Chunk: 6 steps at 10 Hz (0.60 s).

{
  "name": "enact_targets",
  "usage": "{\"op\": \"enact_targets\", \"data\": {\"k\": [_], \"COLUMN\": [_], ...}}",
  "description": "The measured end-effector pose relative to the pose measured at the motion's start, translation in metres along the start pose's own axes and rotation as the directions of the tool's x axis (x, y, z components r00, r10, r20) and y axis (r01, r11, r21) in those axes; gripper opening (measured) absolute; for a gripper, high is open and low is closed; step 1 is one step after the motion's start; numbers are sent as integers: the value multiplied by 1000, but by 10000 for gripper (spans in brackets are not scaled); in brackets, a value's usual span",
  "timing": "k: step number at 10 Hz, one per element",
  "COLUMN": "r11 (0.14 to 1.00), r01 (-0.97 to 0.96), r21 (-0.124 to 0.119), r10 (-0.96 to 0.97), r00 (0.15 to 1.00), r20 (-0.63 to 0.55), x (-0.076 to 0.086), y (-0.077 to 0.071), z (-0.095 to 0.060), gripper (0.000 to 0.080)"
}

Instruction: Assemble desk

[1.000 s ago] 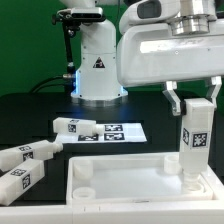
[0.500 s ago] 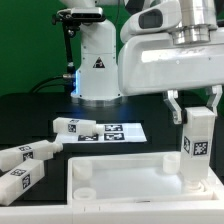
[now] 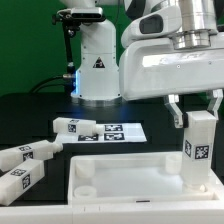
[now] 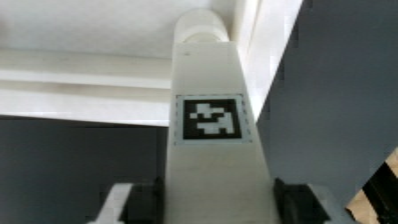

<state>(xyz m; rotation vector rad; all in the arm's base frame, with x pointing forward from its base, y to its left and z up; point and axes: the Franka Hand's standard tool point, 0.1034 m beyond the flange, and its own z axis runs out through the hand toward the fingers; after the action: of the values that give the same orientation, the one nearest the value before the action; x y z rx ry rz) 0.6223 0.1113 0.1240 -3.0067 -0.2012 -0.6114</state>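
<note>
The white rimmed tabletop lies near the front of the black table with its rim up. My gripper is shut on a white square leg that carries a black-and-white tag. It holds the leg upright over the tabletop's corner at the exterior view's right, with the leg's lower end down inside that corner. In the wrist view the held leg runs from between my fingers down to the tabletop. Three more tagged legs lie loose at the exterior view's left.
The marker board lies flat behind the tabletop. The white robot base with a triangle logo stands at the back. One loose leg rests partly on the marker board.
My gripper and the held leg have shifted a little lower. The jaws stay as they were.
</note>
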Motion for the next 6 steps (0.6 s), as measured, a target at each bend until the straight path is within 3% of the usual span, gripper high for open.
{"op": "enact_targets", "data": {"k": [3,4,5,6], "r11": [1000,1000,1000,999], "r01": [1,-1,-11,-37], "r21": [-1,-1,-1,-6], "r10": [-1,1,11,38], "r00": [999,999,998,986], "r20": [38,54,70,165], "x": [-1,2,8,7], "y": [0,0,1,0], "z": [0,-2,-3,-2], "gripper": [285,523,614,614]}}
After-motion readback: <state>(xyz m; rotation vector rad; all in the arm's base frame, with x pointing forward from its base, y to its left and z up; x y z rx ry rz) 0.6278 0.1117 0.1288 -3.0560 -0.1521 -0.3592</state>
